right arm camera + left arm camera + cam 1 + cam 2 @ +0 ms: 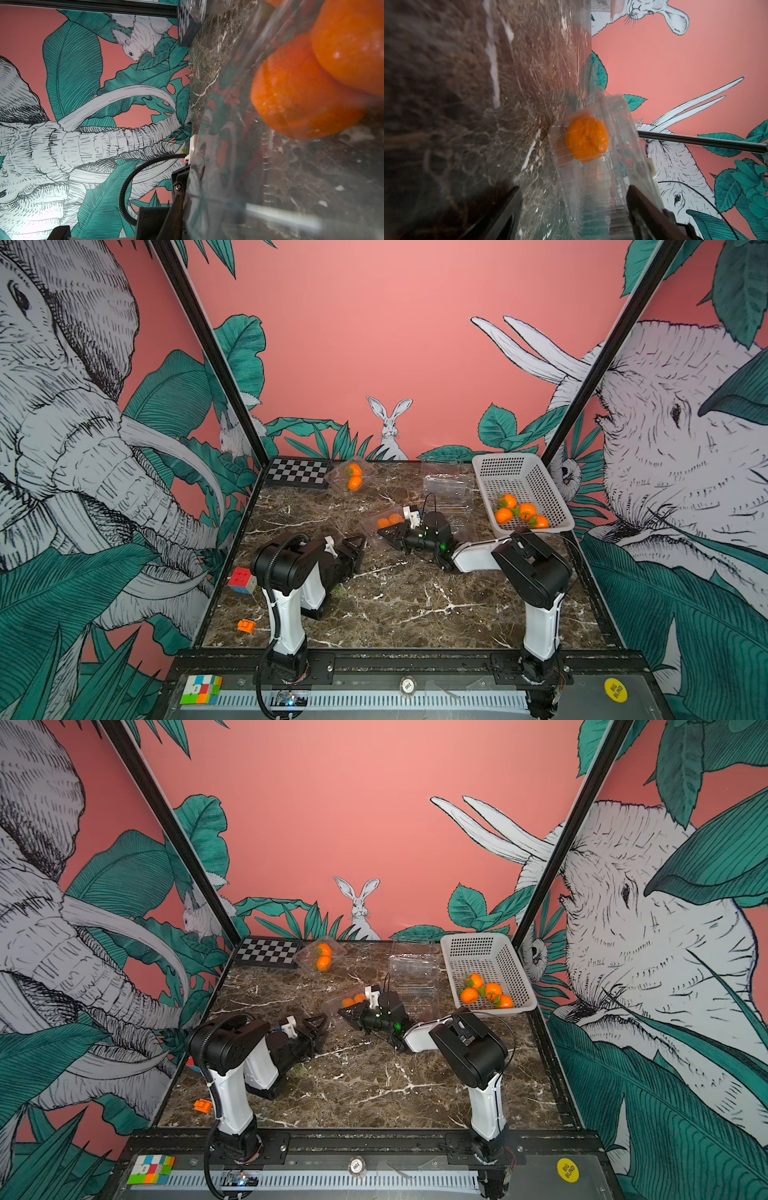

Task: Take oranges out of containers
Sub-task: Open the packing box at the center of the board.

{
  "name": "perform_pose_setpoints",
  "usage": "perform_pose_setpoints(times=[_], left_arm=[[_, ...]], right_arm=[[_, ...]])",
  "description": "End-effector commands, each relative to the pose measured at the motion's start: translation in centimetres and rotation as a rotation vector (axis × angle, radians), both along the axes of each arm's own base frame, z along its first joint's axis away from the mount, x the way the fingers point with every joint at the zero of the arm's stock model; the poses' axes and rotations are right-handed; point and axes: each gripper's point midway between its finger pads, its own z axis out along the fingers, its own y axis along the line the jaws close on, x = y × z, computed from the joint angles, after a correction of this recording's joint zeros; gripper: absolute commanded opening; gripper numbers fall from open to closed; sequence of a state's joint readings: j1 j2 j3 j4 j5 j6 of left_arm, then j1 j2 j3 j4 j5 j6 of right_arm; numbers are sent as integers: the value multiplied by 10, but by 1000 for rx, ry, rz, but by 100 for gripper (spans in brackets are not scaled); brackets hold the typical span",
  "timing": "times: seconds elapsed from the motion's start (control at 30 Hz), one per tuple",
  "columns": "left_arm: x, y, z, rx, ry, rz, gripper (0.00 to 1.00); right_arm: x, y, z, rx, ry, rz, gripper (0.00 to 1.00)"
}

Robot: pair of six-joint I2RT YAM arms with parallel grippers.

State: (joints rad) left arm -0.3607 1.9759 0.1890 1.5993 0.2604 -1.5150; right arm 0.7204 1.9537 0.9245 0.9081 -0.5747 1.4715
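Roughly halfway: 4 oranges [521,512] sit in the white basket [482,472], with 2 empty containers [449,486] beside it. 4 are left: 2 in the back container [341,477] and 2 in the middle container [370,531]. The right gripper [384,531] looks pinched on its edge, while the left gripper [358,543] straddles its corner, jaws apart.

Pink walls [374,344] printed with grey elephants [62,406], a rabbit [390,427] and green leaves [166,398] enclose a dark marble worktop [407,601] veined white. Black posts [210,348] rise at its back corners. The light is even.
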Motion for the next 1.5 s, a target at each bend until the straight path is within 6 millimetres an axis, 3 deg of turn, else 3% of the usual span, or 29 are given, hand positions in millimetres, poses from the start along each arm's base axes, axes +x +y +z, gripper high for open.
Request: perform_pose_setpoints(times=[0.0,0.33,0.73,1.13,1.37,1.47], left_arm=[[-51,27,-93,155,346,32,81],[-50,26,-93,153,342,28,81],[-50,25,-95,157,345,21,81],[-50,24,-96,156,349,16,81],[-52,24,-98,160,353,13,81],[-52,25,-98,161,354,16,81]], right_arm=[[-6,3,-1,4,-17,18,16],[-18,2,-14,-38,-11,45,16],[-26,20,-5,-36,-28,109,16],[-36,39,-14,-40,-9,157,16],[-35,41,-13,-25,-5,150,16],[-32,39,-8,-18,-13,135,21]])
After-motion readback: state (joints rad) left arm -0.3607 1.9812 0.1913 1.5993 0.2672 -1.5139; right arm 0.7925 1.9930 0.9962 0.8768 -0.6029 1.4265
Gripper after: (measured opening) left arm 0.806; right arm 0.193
